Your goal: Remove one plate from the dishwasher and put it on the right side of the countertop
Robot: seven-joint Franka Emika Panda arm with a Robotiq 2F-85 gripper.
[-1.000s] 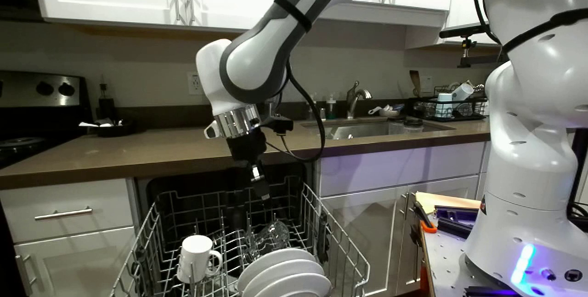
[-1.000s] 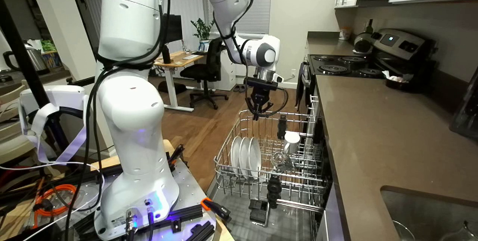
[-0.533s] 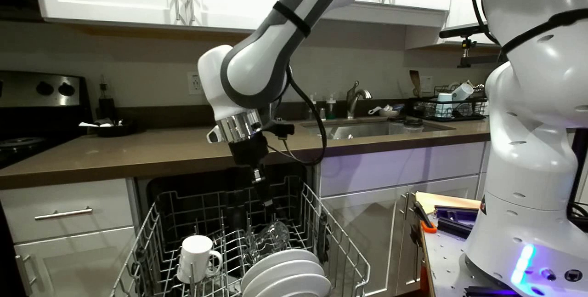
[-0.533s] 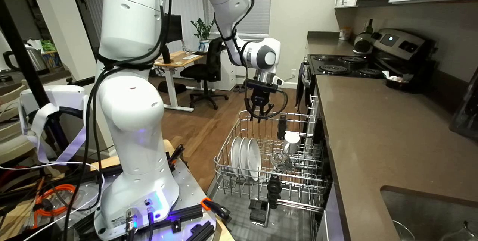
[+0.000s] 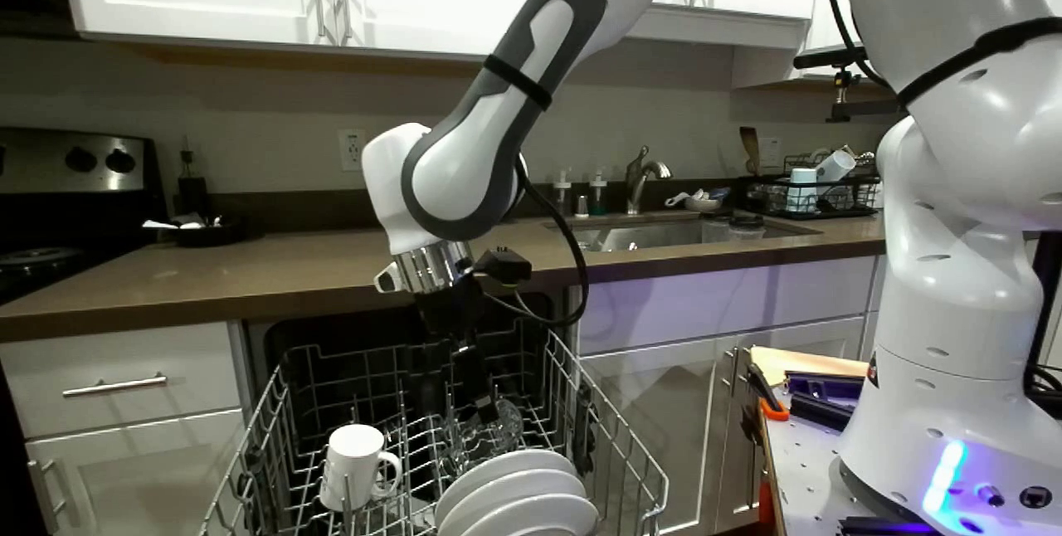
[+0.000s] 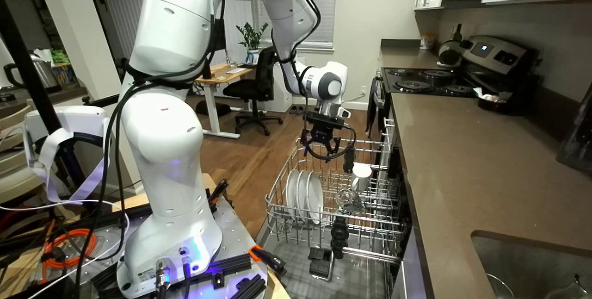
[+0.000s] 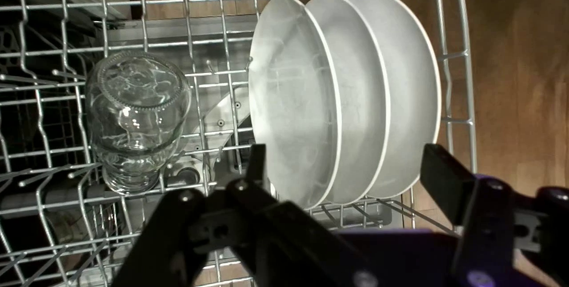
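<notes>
Three plain white round ceramic plates [image 7: 362, 100] stand on edge in a close row in a light grey wire rack [image 7: 466, 53]; the task's plate is among them, though which one it is cannot be determined. The rack extends outward from a built-in, dark-lined dishwasher [image 5: 357, 324]. A black two-fingered pincer [image 7: 346, 162] hangs over the rack at the end of a white and grey jointed arm [image 5: 465, 167]. Its jaws stand wide apart and it has hold of nothing. In the wrist view the fingertips [image 7: 444, 180] appear on opposite sides of the plates; in both exterior views the pincer is apart from them. A clear glass vessel [image 7: 138, 122] with a rounded body rests tilted in the rack beside the plates, its ridged round end toward the top in the wrist view. A white cylindrical mug [image 5: 353, 465] sits nearby in the same rack, its handle pointing right in an exterior view. A long, smooth brown-grey table [image 5: 249, 270] runs over the dishwasher and over white panelled cabinets [image 5: 133, 465]. Set into it is a steel sink [image 5: 655, 235] with a curved metal faucet [image 5: 639, 179] behind. A small dark dish [image 6: 499, 107] rests on the table near a black stovetop [image 6: 434, 84].
</notes>
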